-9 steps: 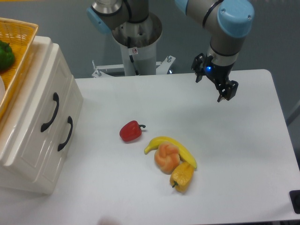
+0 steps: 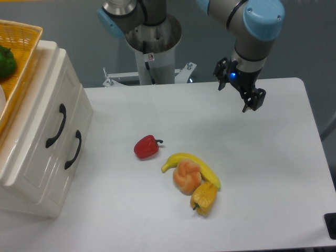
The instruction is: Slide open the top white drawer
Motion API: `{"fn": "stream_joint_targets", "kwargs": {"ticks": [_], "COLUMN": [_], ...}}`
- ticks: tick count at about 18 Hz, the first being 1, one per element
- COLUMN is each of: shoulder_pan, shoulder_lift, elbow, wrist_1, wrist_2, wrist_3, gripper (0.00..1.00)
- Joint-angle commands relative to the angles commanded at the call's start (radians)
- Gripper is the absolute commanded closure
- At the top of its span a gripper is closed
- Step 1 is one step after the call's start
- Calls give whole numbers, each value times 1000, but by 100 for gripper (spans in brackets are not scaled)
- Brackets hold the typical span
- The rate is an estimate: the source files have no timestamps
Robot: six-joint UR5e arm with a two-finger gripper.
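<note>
Fixed camera, looking down at white table (image 2: 252,173). Cream-white cabinet (image 2: 23,178) at left edge, front panels facing right toward table centre. Top white drawer (image 2: 42,113) fully shut, flush with cabinet front, curved black handle (image 2: 56,126) on its panel. Lower drawer (image 2: 58,168) beside it, also shut, own black handle (image 2: 74,149). Yellow wicker basket (image 2: 23,58) on cabinet top, green vegetable (image 2: 6,62) inside, partly cut off by frame edge.

Gripper (image 2: 252,100) far right-rear of table, hanging above surface under grey-and-blue arm (image 2: 254,37), well apart from cabinet. Blue light lit on wrist. Holding nothing; dark fingers (image 2: 257,98) seen at an angle, gap between them cannot be told.

Table centre: red pepper (image 2: 146,147) alone, stem pointing right. Just right and nearer: banana (image 2: 191,165), peach-coloured lumpy item (image 2: 187,176) touching banana, yellow pepper (image 2: 204,198) against both. Robot base pedestal (image 2: 152,52) behind table rear edge. Dark object (image 2: 331,224) at bottom-right corner, mostly cut off.
</note>
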Motion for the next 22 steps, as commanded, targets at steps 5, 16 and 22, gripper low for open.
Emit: {"fn": "stream_joint_targets", "kwargs": {"ticks": [5,16,22], "shoulder_pan": [-6,-124,-193], "shoulder_lift": [0,-3,-18], "elbow": [-9,12,14], "wrist_1": [-8,-12,-8], "wrist_2": [0,-132,-164], "wrist_3": [-110,-584,-800], "gripper": [0,0,0]}}
